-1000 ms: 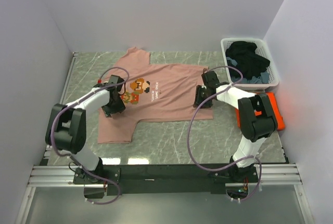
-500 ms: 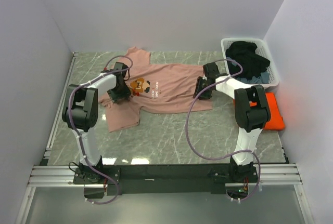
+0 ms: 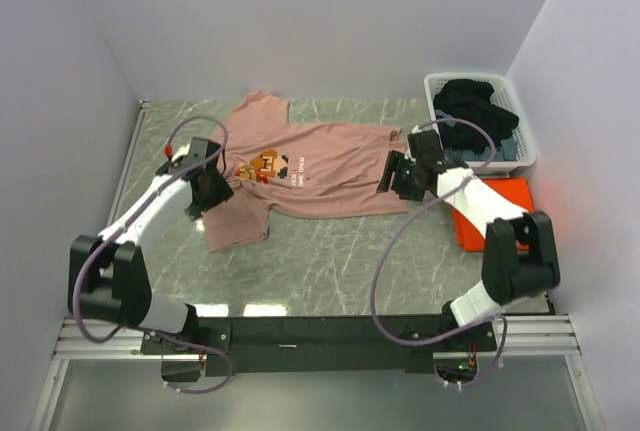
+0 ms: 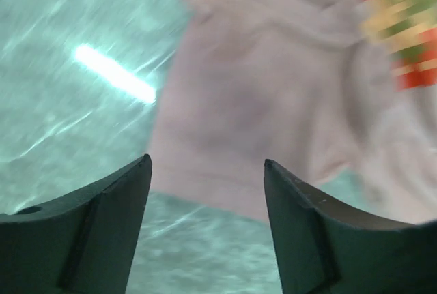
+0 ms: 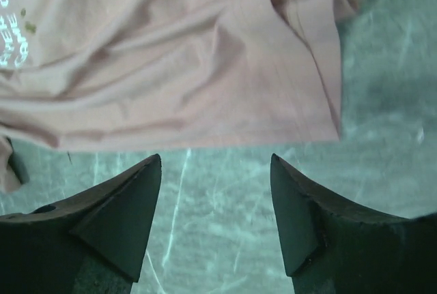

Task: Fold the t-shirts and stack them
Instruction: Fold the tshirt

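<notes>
tee [image 3: 330, 166] in dusty pink, rumpled, pixel graphic [image 3: 265, 165] face up

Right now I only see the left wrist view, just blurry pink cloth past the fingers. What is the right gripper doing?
Observer: The right gripper is open and empty, just above the hem of the pink tee.
Operator: Where's the other shirt?
Observer: The orange tee lies right of the pink one, not touching it.
Operator: And the basket?
Observer: The basket sits at the back right, with dark clothes in it.
</notes>
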Tool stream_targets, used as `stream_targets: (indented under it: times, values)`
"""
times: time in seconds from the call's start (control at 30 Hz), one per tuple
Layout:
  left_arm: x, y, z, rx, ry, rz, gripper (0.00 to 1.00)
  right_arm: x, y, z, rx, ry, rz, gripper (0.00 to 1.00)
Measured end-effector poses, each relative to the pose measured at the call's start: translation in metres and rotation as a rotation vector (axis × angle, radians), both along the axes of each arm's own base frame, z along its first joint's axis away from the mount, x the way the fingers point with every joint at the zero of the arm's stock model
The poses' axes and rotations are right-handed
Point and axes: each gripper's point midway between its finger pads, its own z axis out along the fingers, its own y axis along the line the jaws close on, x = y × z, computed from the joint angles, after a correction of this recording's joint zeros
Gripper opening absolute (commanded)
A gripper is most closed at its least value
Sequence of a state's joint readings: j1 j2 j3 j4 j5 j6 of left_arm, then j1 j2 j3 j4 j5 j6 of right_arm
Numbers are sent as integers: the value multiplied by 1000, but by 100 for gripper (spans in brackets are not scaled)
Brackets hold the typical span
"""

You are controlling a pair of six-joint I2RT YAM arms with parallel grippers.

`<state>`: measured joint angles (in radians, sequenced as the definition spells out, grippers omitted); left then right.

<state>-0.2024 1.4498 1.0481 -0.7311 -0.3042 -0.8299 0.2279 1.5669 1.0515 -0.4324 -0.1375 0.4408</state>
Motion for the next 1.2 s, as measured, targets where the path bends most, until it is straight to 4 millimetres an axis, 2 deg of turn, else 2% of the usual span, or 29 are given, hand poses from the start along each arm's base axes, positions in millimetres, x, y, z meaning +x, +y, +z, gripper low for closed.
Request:
stream_targets:
  times: [0.07,0.2,0.3,0.47,0.67,0.77,0.87,0.9,0.97,1.0,1.13,1.2]
  values:
    - [-21,6,-11,10,24,19,69,-15,-1,4,2,-17,0,73]
    - [-60,15,-52,41,160,45,66,-42,-3,-5,-6,-3,8,73]
    - [-74,19,-66,52,209,54,66,-60,-6,-11,-15,14,14,73]
    - [-63,20,-70,39,176,68,65,-74,-12,-14,-24,7,10,73]
    - [-56,15,-81,7,165,77,61,-79,-16,-12,-34,-11,3,73]
    - [-53,12,-82,-12,152,85,53,-79,-17,-11,-37,-15,1,72]
    - [-53,13,-82,-10,145,94,35,-79,-18,-11,-42,-16,-3,72]
    - [-52,13,-82,-11,142,96,22,-79,-18,-11,-45,-18,-5,72]
    - [-53,13,-81,-14,136,108,11,-78,-19,-12,-50,-19,-9,71]
    - [-54,14,-80,-12,134,113,1,-78,-20,-12,-53,-18,-11,71]
    - [-66,20,-74,7,159,121,1,-72,-23,-14,-77,-12,-26,68]
    - [-69,27,-62,13,139,135,1,-66,-24,-16,-90,-4,-34,67]
